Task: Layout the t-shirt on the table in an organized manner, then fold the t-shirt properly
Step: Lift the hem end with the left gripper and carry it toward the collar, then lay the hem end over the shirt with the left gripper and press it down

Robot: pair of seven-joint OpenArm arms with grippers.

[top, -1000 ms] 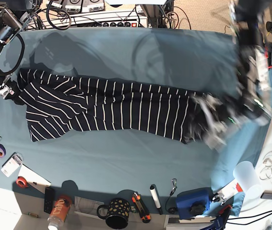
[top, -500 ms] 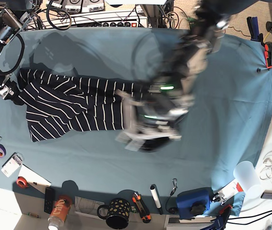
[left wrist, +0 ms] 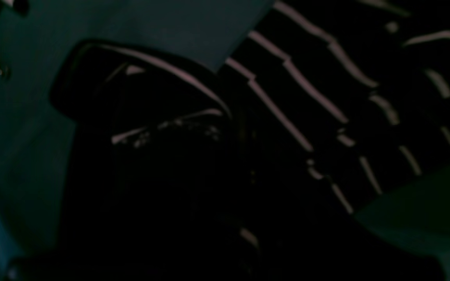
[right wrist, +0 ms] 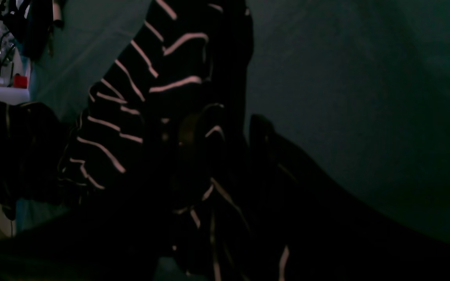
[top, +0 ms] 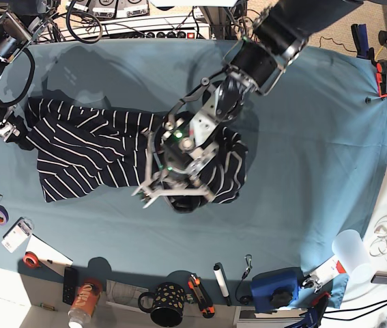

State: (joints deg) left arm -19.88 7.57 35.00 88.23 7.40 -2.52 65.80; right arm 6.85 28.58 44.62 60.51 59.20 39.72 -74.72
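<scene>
The t-shirt (top: 104,154) lies bunched across the left and middle of the table (top: 316,137), not flat and not neat. One end is doubled over near the middle of the frame, so a fold looks started, but the shirt was never spread out well, and I think most of the job is left. The left gripper (top: 169,195) sits on that doubled end and seems to pinch cloth, though I cannot tell for sure. The right gripper (top: 5,130), at the left edge, hovers over the other end.
</scene>
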